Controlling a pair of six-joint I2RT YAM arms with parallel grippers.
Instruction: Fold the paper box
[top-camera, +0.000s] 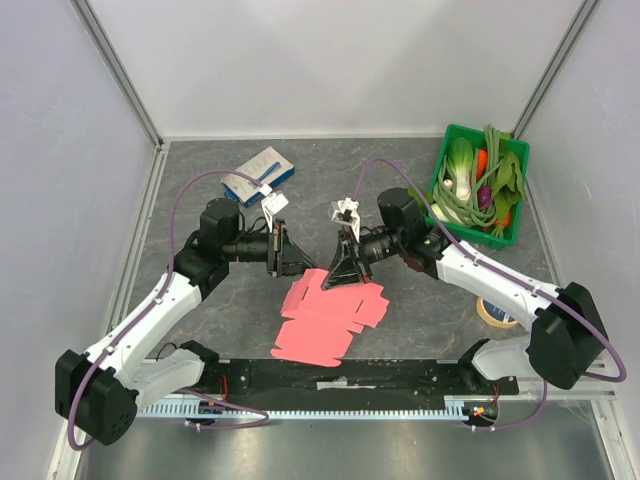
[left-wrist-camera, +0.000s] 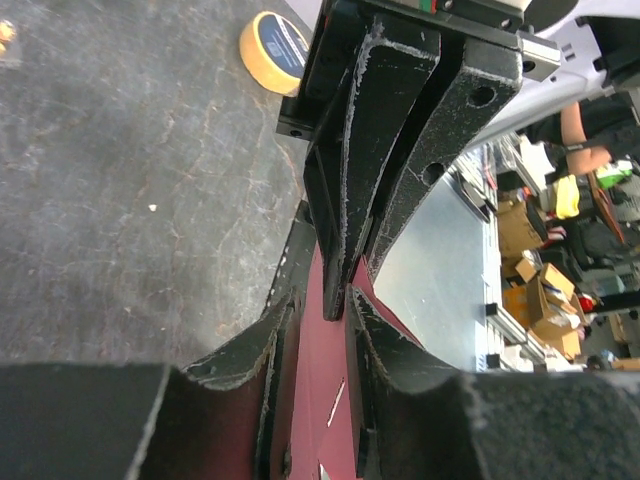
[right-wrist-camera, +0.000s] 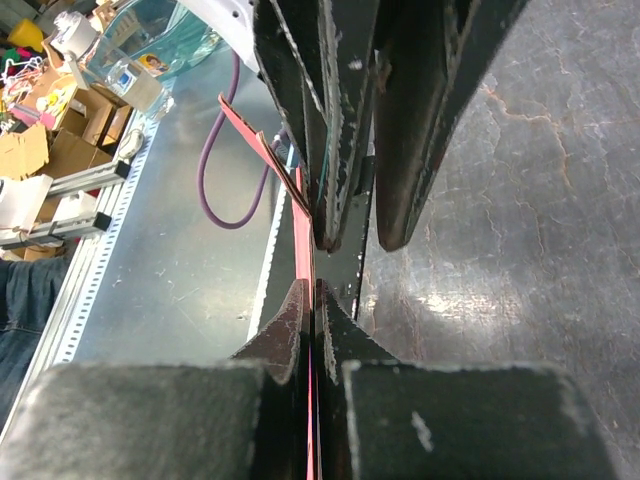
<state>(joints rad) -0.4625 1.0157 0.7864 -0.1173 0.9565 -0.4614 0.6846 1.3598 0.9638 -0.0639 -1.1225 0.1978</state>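
Note:
The pink-red paper box (top-camera: 325, 315) blank is held up in the air above the table's middle. My right gripper (top-camera: 337, 278) is shut on its far edge; in the right wrist view (right-wrist-camera: 313, 285) the red sheet (right-wrist-camera: 303, 215) runs edge-on between the closed jaws. My left gripper (top-camera: 297, 262) faces it from the left. In the left wrist view (left-wrist-camera: 320, 300) its jaws stand a little apart on either side of the paper (left-wrist-camera: 325, 385), not pinching it. The right gripper's closed fingers (left-wrist-camera: 365, 170) reach into that gap.
A white-and-blue box (top-camera: 258, 175) lies at the back left. A green basket (top-camera: 478, 238) of vegetables stands at the back right. A tape roll (top-camera: 497, 312) sits by the right arm, also in the left wrist view (left-wrist-camera: 273, 50).

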